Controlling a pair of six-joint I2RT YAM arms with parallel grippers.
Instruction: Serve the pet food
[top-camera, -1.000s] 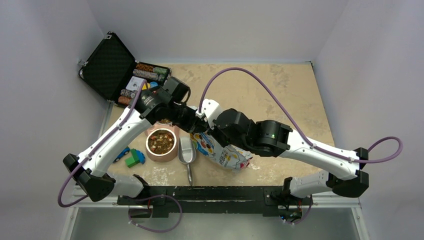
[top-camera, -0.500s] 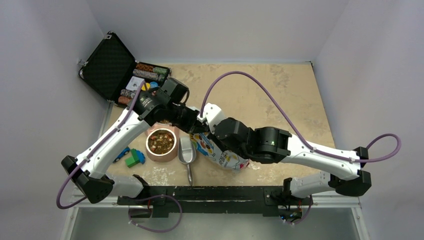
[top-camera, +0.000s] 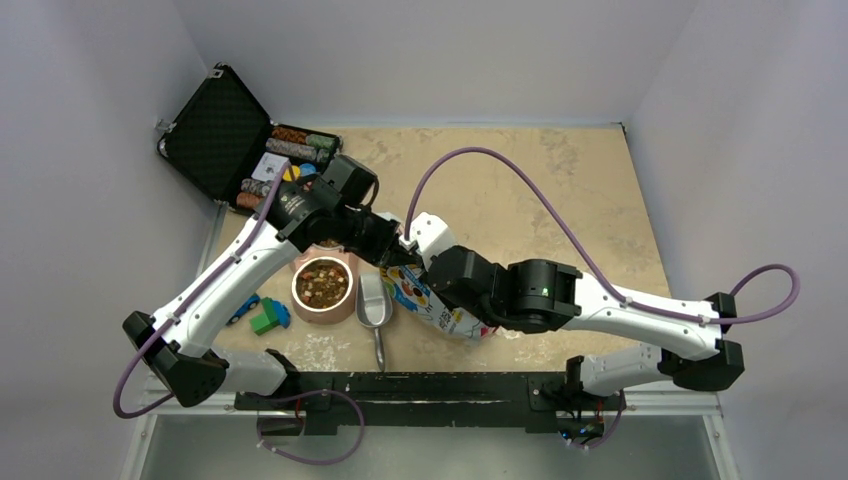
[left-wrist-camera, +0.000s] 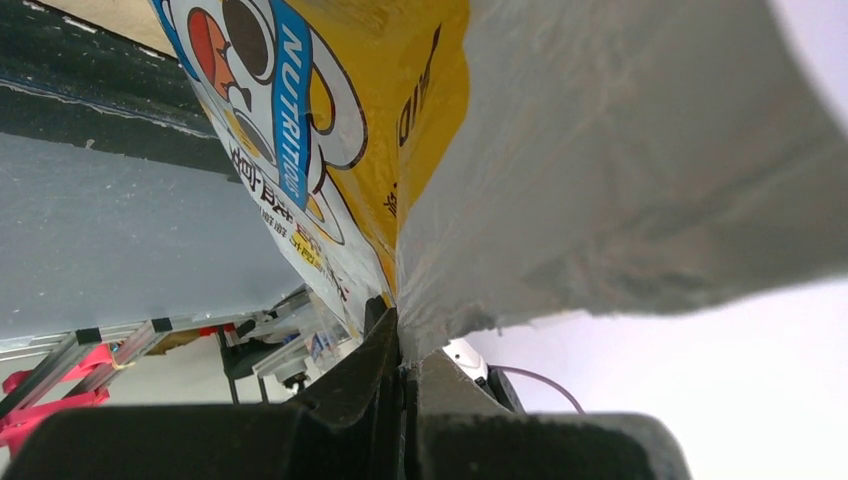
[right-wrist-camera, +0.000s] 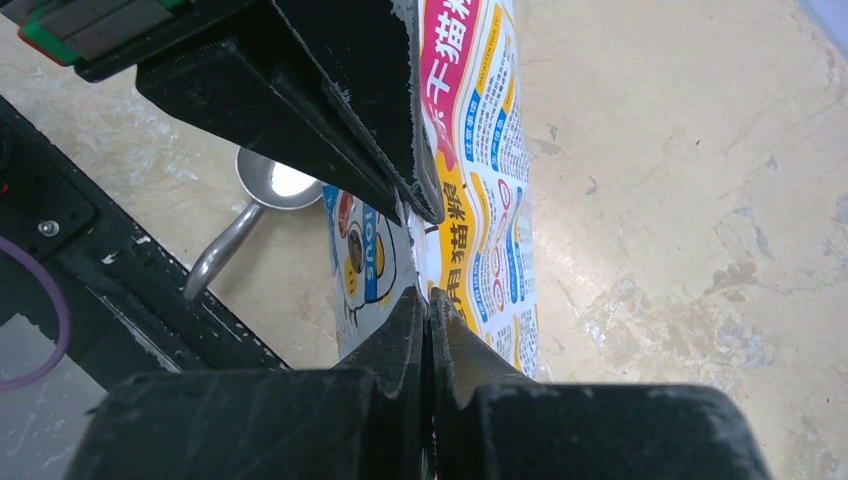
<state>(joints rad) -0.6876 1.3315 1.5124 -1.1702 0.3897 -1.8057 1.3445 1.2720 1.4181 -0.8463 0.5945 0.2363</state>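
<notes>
The pet food (top-camera: 321, 283), brown kibble, fills a pinkish bowl (top-camera: 346, 306) left of centre. The glossy white bag (top-camera: 447, 313), printed red, yellow and blue, is held up by its top edge between both grippers. My left gripper (top-camera: 389, 250) is shut on the bag's edge; in the left wrist view its jaws (left-wrist-camera: 402, 338) pinch the bag (left-wrist-camera: 330, 130). My right gripper (top-camera: 413, 246) is shut on the same edge right beside it; in the right wrist view (right-wrist-camera: 428, 298) it grips the bag (right-wrist-camera: 485, 200) just below the left gripper's fingers (right-wrist-camera: 350, 110).
A metal scoop (top-camera: 373, 306) lies between bowl and bag and also shows in the right wrist view (right-wrist-camera: 265, 187). An open black case (top-camera: 225, 135) with coloured chips stands at the back left. Toy blocks (top-camera: 268, 316) lie left of the bowl.
The right arm's wrist and forearm have shifted toward the near edge, and the bag's body has shifted slightly with them. The left arm has barely moved. Both grips hold.
</notes>
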